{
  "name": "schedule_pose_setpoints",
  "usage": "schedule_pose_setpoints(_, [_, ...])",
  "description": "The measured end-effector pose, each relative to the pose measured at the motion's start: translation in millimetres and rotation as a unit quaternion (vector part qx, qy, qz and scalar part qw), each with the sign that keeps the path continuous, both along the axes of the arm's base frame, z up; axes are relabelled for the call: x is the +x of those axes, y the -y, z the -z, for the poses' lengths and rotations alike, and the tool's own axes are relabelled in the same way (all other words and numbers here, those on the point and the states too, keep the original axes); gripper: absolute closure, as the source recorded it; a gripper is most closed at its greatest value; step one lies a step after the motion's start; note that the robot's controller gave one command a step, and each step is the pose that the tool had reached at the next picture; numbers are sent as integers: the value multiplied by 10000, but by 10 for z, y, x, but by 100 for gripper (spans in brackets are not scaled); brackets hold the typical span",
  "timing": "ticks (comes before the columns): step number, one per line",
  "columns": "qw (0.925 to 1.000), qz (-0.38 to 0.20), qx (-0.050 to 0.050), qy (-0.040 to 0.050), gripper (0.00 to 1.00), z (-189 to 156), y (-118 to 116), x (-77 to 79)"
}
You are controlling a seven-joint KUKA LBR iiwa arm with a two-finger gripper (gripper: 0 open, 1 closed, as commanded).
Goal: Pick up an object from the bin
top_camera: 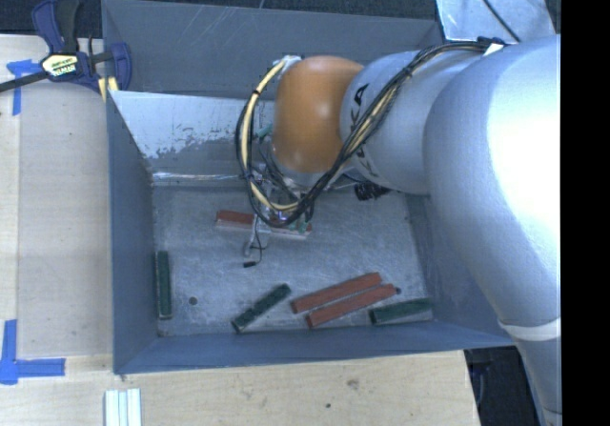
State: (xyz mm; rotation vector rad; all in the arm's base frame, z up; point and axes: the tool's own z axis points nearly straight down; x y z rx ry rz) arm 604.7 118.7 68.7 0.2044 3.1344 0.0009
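Hand [258, 239], opening not discernible, low at centre of grey metal bin [130, 243] beside short red-brown bar [232, 219]; nothing visibly lifted, pick judged outstanding.

A short red-brown stick [232, 219] lay flat near the middle of the bin [286, 33], running left to right (its right end was hidden). By the front wall, two longer red-brown sticks [335, 294] lay side by side, slanted, between a dark green stick [262, 308] and a second green stick [400, 314]. A third green stick [163, 283] lay along the left wall.
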Motion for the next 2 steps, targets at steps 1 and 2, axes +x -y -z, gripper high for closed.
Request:
schedule_pose_setpoints(1, [10000,25,7,30,100,-29,2,22])
schedule_pose_setpoints(2, [10000,27,7,30,100,-29,2,22])
